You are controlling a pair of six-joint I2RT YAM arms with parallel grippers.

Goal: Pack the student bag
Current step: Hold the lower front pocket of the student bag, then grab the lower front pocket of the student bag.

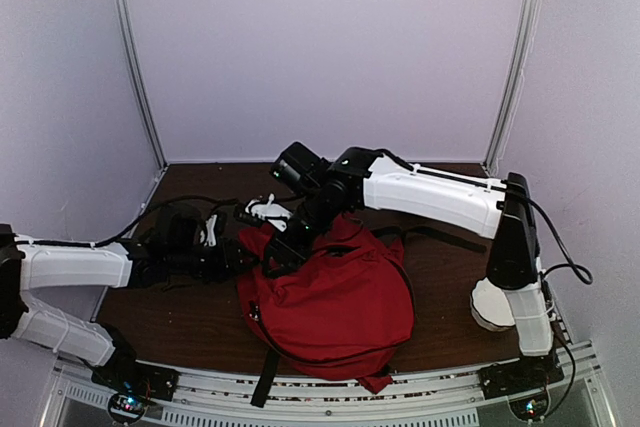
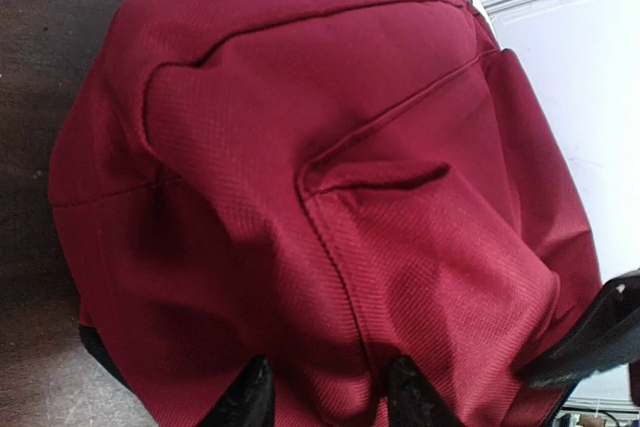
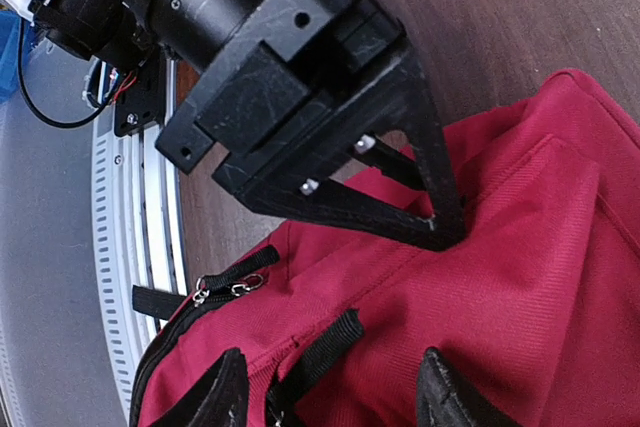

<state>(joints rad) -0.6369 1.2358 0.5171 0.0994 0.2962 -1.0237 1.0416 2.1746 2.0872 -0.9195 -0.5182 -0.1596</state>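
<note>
The student bag (image 1: 340, 307) lay slumped mid-worktop (image 1: 190, 322), red fabric up, a black strap (image 1: 265, 382) trailing twd the near edge. Both arms met at its far-left corner. L tool (image 2: 335, 402) sat low against the bag w/ a ridge of red fabric filling the gap btwn its fingers; pinching or just straddling, couldn't tell. R tool (image 3: 330, 392), reaching across from the right, stood fairly wide over the bag's top edge, a black handle loop (image 3: 320, 347) btwn its fingers, silver zip pulls (image 3: 225, 287) just beside. Whether it gripped anything couldn't be told either.
</note>
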